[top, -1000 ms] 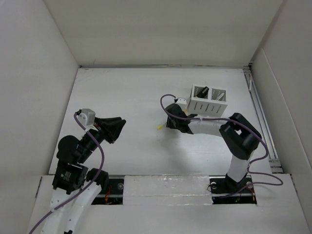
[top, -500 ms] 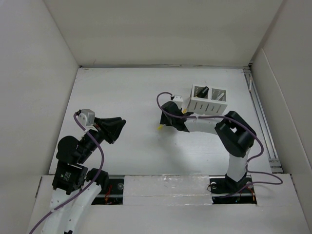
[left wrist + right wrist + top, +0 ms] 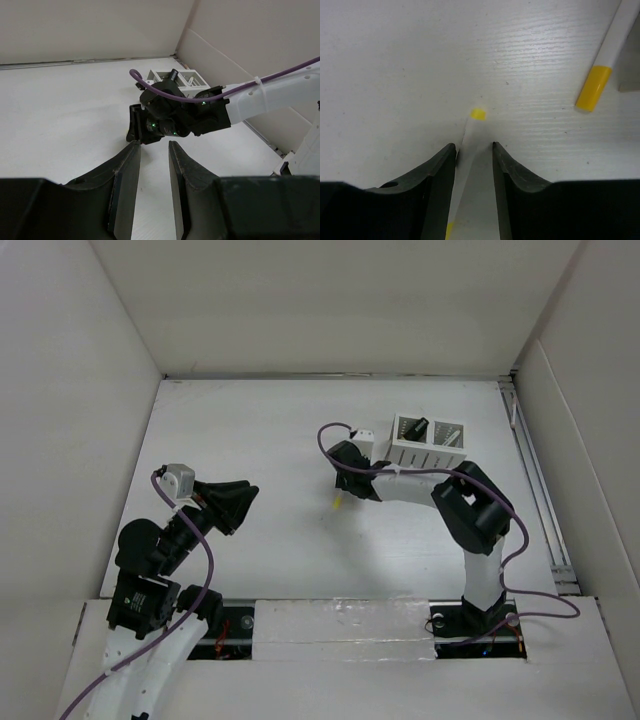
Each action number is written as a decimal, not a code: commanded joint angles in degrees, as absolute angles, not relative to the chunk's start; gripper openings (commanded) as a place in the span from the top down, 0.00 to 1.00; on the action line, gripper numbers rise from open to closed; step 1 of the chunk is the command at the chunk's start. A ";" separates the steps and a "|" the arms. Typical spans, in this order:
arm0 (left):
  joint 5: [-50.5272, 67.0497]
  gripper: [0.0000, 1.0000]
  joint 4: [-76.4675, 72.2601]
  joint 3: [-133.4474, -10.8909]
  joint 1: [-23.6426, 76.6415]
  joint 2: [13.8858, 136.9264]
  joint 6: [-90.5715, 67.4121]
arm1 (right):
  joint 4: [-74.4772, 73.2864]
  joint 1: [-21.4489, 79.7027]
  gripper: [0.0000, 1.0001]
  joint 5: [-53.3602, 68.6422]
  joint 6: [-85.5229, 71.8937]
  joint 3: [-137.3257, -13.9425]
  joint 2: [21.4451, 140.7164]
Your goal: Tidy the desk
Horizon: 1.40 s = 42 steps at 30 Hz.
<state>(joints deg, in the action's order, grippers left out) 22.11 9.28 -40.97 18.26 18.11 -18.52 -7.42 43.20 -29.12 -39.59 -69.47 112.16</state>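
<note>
Two pens are counted on the desk [image 3: 250, 430], which is spread beneath both arms: the first pen [image 3: 478, 114] is lying under the open right gripper [image 3: 473, 146]; the second pen [image 3: 607, 50] is laid flat near one holder [image 3: 428, 445]. The left gripper [image 3: 153, 147] is parted, empty

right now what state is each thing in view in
right gripper: open over yellow-tipped pen
yellow-tipped pen: lying on the desk under the right gripper
left gripper: open, empty
other pen: lying flat on the desk
pen holder: upright, dark item inside
</note>
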 commanded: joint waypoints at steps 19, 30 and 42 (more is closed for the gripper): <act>22.94 0.74 6.42 -41.75 18.02 17.32 -19.16 | -14.69 45.44 1.00 -21.97 -30.67 -74.28 112.43; 22.94 0.74 6.59 -41.75 18.02 17.31 -19.07 | 4.39 39.92 1.00 -21.79 -31.91 -58.81 80.28; 23.38 0.74 6.24 -41.49 18.02 17.31 -19.16 | 16.78 18.03 1.00 -42.08 -30.51 -52.12 68.72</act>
